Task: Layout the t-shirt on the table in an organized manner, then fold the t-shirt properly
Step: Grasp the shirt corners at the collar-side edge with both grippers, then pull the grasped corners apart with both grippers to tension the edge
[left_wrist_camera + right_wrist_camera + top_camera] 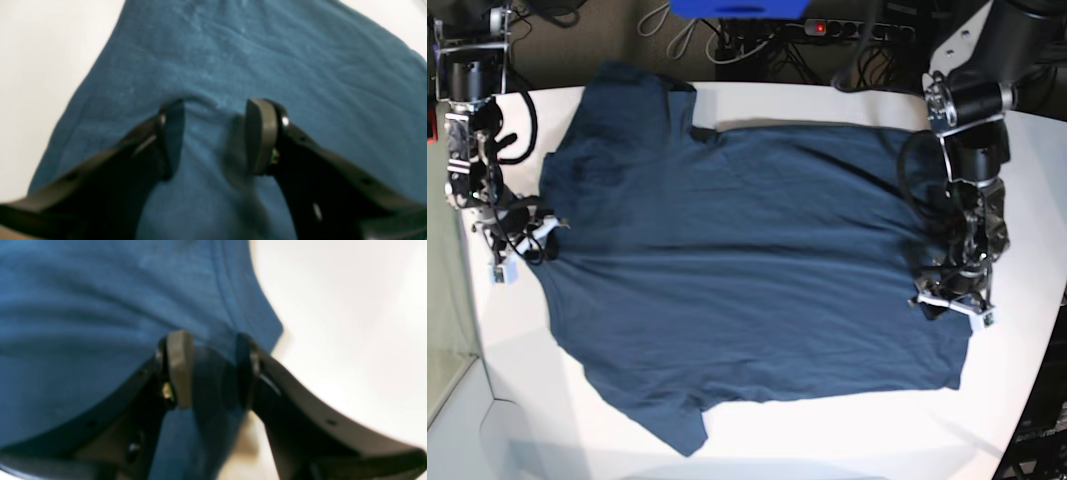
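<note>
Lying flat on table [827,100], t-shirt [747,270] under left hand [213,133]

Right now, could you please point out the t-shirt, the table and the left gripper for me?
t-shirt [747,270], base view, middle of the spread body.
table [827,105], base view, bare white top beyond the shirt.
left gripper [215,133], left wrist view, midway between its fingertips.
</note>
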`<act>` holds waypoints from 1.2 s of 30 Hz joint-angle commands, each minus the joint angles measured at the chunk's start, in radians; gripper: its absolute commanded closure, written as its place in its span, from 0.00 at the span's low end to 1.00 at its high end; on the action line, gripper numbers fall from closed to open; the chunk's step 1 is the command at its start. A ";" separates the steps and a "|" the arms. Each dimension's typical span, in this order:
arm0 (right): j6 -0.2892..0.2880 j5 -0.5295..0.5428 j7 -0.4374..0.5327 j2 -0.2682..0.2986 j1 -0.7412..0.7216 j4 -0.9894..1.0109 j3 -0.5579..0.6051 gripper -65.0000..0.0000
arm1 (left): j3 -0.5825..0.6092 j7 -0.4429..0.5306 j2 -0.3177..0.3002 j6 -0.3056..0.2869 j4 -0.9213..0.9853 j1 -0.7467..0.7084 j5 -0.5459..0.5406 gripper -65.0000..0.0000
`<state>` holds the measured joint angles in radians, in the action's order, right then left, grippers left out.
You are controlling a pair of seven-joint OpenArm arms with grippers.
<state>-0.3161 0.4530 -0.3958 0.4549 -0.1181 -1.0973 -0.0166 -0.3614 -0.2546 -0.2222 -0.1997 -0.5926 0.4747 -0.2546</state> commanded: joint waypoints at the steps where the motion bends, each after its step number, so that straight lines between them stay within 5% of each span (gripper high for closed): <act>1: 0.004 -0.006 -0.015 0.018 -0.002 -0.002 -0.006 0.70 | 0.037 -0.059 0.000 0.010 0.000 0.023 0.008 0.54; 10: 0.004 -0.006 0.070 0.040 0.036 -0.068 -0.007 0.70 | 0.114 -0.067 -0.001 0.010 -0.073 0.034 -0.002 0.55; 21: 0.004 -0.006 0.071 0.051 0.011 -0.073 -0.012 0.70 | 0.108 -0.300 -0.003 0.015 -0.544 -0.138 -0.002 0.54; 31: 0.004 -0.006 0.064 0.045 0.196 -0.330 -0.197 0.69 | -0.218 -0.736 0.007 0.010 -1.021 -0.385 -0.002 0.54; 36: 0.004 -0.006 0.064 -0.017 0.323 -0.413 -0.233 0.69 | -0.294 -0.829 0.010 0.009 -1.125 -0.528 -0.002 0.31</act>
<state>-0.3111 0.4343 -0.3656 0.4133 0.2199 -1.4902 -0.2363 -0.6518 -1.1007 -0.1982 -0.1917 -1.6966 -0.0738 -0.2501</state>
